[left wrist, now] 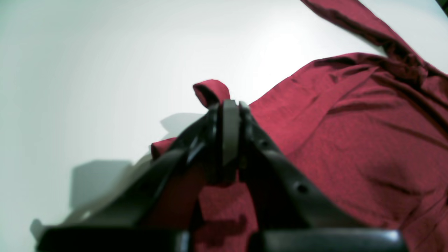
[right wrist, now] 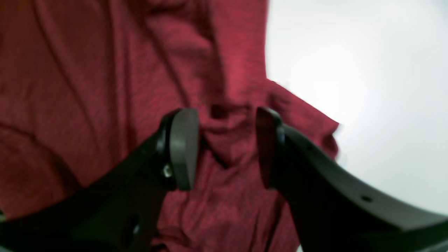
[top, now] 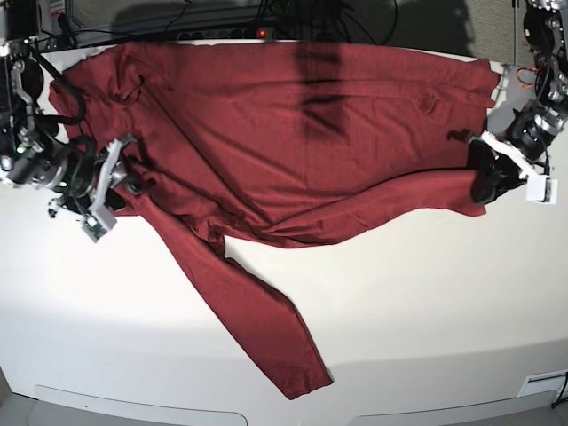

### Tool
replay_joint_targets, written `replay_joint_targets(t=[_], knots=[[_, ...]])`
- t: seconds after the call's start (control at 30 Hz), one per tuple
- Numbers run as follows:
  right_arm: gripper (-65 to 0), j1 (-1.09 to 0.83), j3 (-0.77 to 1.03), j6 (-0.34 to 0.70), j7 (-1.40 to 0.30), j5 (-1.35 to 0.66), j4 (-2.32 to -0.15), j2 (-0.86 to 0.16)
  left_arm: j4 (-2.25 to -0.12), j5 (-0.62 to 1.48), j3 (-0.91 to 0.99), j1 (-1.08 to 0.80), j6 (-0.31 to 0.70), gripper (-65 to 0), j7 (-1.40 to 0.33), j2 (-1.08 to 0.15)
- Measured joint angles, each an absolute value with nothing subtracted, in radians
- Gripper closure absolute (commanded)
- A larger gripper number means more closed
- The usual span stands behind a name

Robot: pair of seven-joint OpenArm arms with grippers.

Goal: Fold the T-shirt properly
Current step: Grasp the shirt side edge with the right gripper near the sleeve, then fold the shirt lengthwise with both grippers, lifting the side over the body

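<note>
The maroon T-shirt (top: 293,133) lies spread across the back half of the white table (top: 426,311), with one long sleeve (top: 266,319) trailing toward the front edge. At the shirt's left edge in the base view, my right gripper (top: 133,177) stands open. In the right wrist view its pads (right wrist: 183,147) are apart over a pucker of cloth (right wrist: 227,140), with the right gripper (right wrist: 227,147) just above it. My left gripper (top: 484,182) is at the shirt's right end. In the left wrist view, the left gripper (left wrist: 231,105) is shut on a fold of the T-shirt (left wrist: 367,140) that pokes up past its tips.
Cables and dark equipment (top: 266,22) run along the table's back edge. Both arm bases stand at the back corners. Bare white tabletop (left wrist: 105,70) lies in front of the shirt, on both sides of the trailing sleeve.
</note>
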State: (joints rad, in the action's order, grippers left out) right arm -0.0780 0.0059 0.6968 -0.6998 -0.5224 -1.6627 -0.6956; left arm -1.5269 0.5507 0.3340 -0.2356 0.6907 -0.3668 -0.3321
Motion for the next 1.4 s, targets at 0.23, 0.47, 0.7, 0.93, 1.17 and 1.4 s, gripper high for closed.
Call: replay_joint_targets(t=[0.23,0.47,0.7,0.93,1.17,1.4], knots=[[-27.0,-0.028,-0.123,0.696,-0.705,-0.39,-1.662,-0.701,-1.527,0.521,0.334,-0.236,0.691,0.0,-0.367,-0.332],[-27.0,-0.032,-0.233,0.697,-0.693,-0.285,-1.662,-0.71,-1.527,0.521,0.334,-0.236,0.691,0.0,-0.366,-0.332],[-26.9,-0.03,-0.258,0.698,-0.688,-0.235,-1.644,-0.712,-1.527,0.521,0.334,-0.236,0.691,0.0,-0.367,-0.332],[-26.9,-0.031,-0.259,0.701,-0.617,-0.147,-1.552,-0.743,-1.527,0.521,0.334,-0.236,0.691,0.0,-0.366,-0.331],[-25.5,-0.03,-0.259,0.701,-0.52,-0.08,-1.55,-0.74,-1.527,0.521,0.334,-0.236,0.691,0.0,-0.366,-0.331],[-23.3,-0.03,-0.259,0.701,-0.493,-0.08,-1.55,-0.739,-1.527,0.521,0.334,-0.236,0.691,0.0,-0.366,-0.329]])
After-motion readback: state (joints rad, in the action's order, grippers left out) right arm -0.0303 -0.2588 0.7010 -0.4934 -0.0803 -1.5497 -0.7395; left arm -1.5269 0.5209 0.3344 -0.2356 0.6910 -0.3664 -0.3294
